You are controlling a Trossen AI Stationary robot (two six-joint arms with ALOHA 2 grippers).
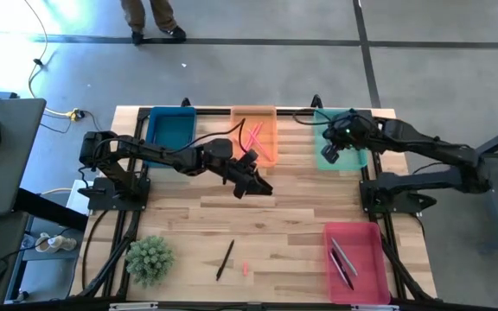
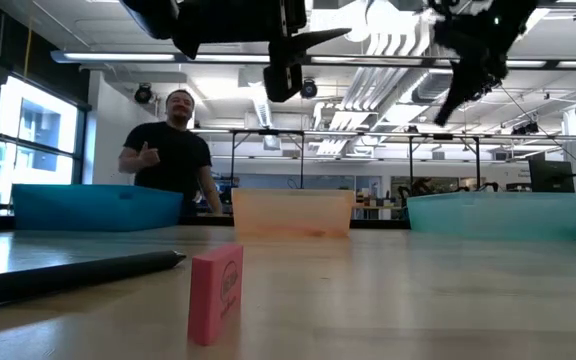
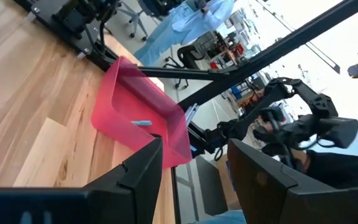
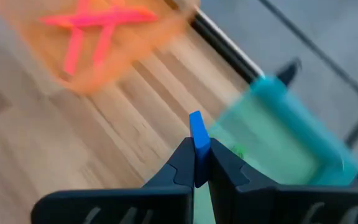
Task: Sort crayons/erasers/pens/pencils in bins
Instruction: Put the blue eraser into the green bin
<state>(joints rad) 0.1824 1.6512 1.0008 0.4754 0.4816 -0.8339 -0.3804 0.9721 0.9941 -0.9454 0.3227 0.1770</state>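
My right end effector (image 4: 196, 163) pinched a blue eraser (image 4: 197, 132) by its end over the teal bin (image 1: 342, 142). It looked light, squashy. My left end effector (image 1: 253, 183) hung open, empty.

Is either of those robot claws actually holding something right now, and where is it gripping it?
Yes. The right gripper pinches a small blue eraser by its lower end, above the teal bin. The left gripper is open and empty.

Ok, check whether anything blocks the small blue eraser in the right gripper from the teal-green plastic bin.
Nothing visible does. The right gripper is shut on the small blue eraser above the teal-green plastic bin, with only open air between them.
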